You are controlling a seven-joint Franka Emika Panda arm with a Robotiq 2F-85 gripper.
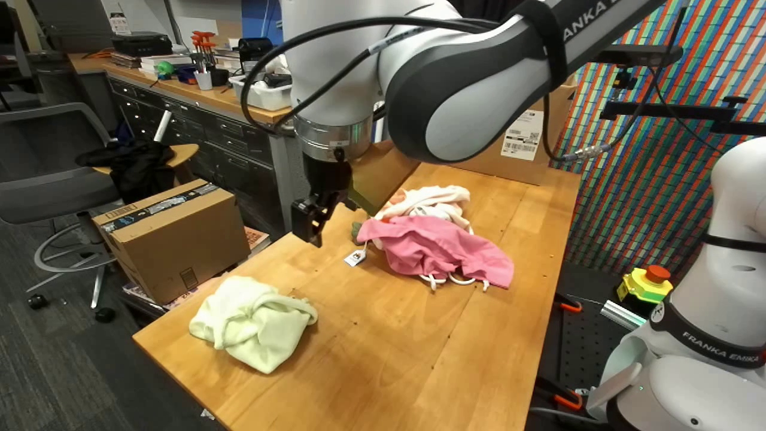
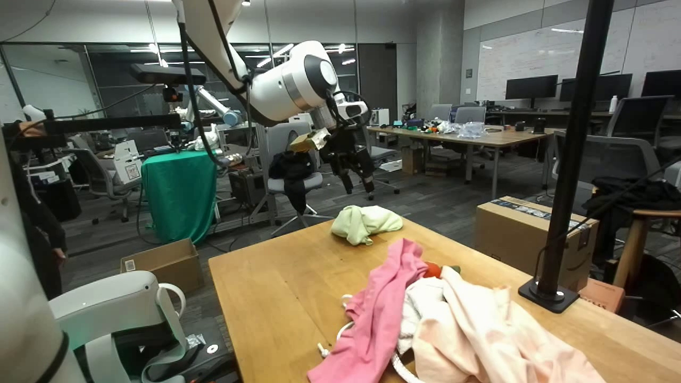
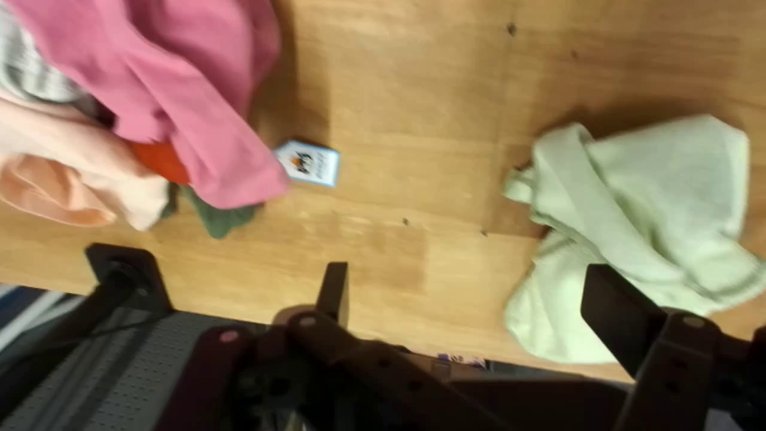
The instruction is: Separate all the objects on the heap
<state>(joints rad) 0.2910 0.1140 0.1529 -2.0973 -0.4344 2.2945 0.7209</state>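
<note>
Black two-fingered gripper [image 3: 464, 287] stands wide, empty! Crumpled pale-green cloth [image 1: 254, 323] lies apart; low pink-and-peach fabric heap [image 1: 435, 239] wants separating.

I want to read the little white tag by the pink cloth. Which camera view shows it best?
The wrist view: the tag appears largest there, printed side visible, though its lettering is blurred. In an exterior view the tag is small, near the pink cloth; I can't find it in the other exterior view.

The pale green cloth [image 1: 254, 326], rose-pink cloth [image 1: 443, 248] and peach cloth [image 2: 487, 324] look plain; the cords [image 2: 403, 369] are white, the toy [image 3: 158, 160] orange-red and dark green. The tag [image 3: 310, 163] is white edged with blue, the fingers [image 3: 619, 314] black, the counter [image 1: 383, 365] honey-toned with dark specks.
</note>
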